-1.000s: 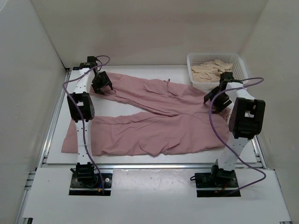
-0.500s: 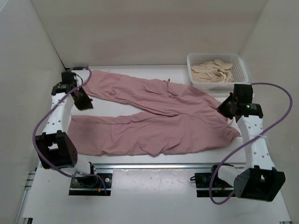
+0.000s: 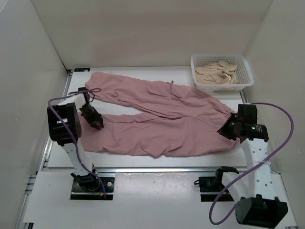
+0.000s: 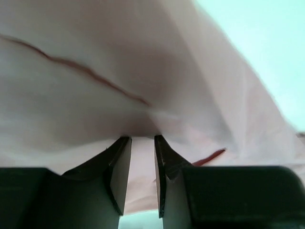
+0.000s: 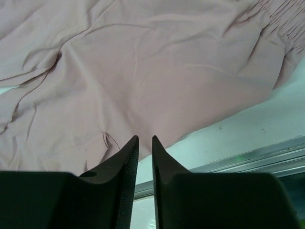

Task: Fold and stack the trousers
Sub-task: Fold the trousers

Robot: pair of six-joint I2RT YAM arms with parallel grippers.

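You brought your left arm down onto the trousers [image 3: 167, 133]: left claw [image 3: 97, 124] clamped the near cuff, right claw [image 3: 225, 131] sat closed and empty by the waist, ready to fold.

- The trousers [image 3: 162, 119] lie across the table [image 3: 133, 160], waist to the right, legs running left, one behind the other.
- The basket [image 3: 220, 56] sits in the far right corner, behind the waist, with cloth pieces [image 3: 217, 72] in it.
- The left gripper [image 3: 96, 123] is at the near leg's left end.
- The right gripper [image 3: 224, 131] is at the waist end.
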